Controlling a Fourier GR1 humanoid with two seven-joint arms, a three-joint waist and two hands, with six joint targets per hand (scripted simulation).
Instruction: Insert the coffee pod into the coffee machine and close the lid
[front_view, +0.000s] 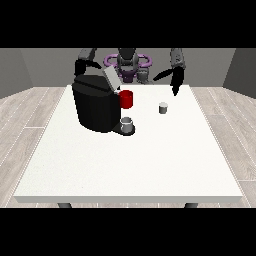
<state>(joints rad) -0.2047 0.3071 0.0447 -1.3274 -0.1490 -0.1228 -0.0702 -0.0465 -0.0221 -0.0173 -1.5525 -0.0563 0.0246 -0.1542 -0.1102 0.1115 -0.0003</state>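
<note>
while the bulky black coffee machine (95, 107) stands on the large white table (130, 165) with its grey lid (111, 79) tilted up, the small grey coffee pod (163, 107) sits well apart toward the view's right. the hand at the view's right (175, 89) hangs above the table's far edge; its fingers i cannot make out. the machine's red pod holder juts from its side, above a grey cup (127, 123) on its base.

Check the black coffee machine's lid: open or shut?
Open. The grey lid stands tilted up above the black coffee machine. The small grey coffee pod sits upright on the white table, not inserted.
</note>
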